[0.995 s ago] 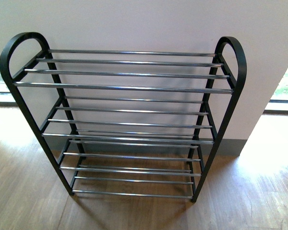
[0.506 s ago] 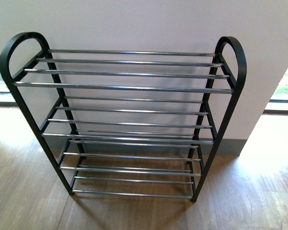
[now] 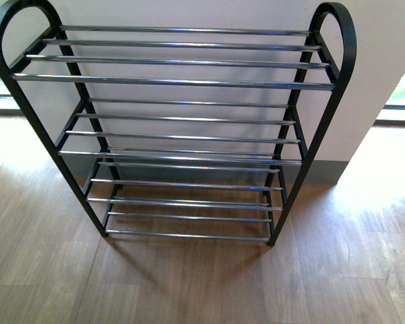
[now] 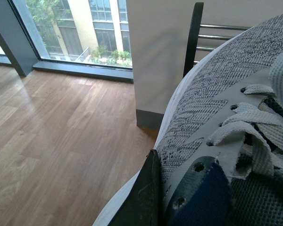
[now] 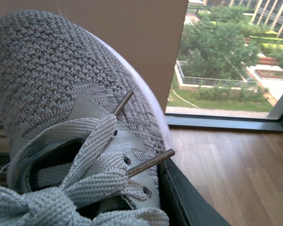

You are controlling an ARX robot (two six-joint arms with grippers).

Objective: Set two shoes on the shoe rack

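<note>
Since each shoe fills its wrist camera with the wooden floor (image 4: pixel 52 122) well beneath, I judge that both are carried aloft. The left end effector (image 4: pixel 153 195) is closed on the left shoe (image 4: pixel 212 94) at its side wall by the eyelets, and the right end effector (image 5: pixel 181 197) is clamped likewise on the right shoe (image 5: pixel 52 70). Only one dark finger of each shows.

Neither shoe nor arm appears in the front view. There the shoe rack (image 3: pixel 172 81) stands unloaded against the wall, with its top tier toward 12 o'clock and bare floor at 6 o'clock.

The knit uppers look soft and light, so a pinch there likely lets a shoe sag or swing; the thick white sole is the stiffer part. The loose laces (image 5: pixel 85 141) could snag on the chrome bars, and a toe might dip through the gaps between them.
</note>
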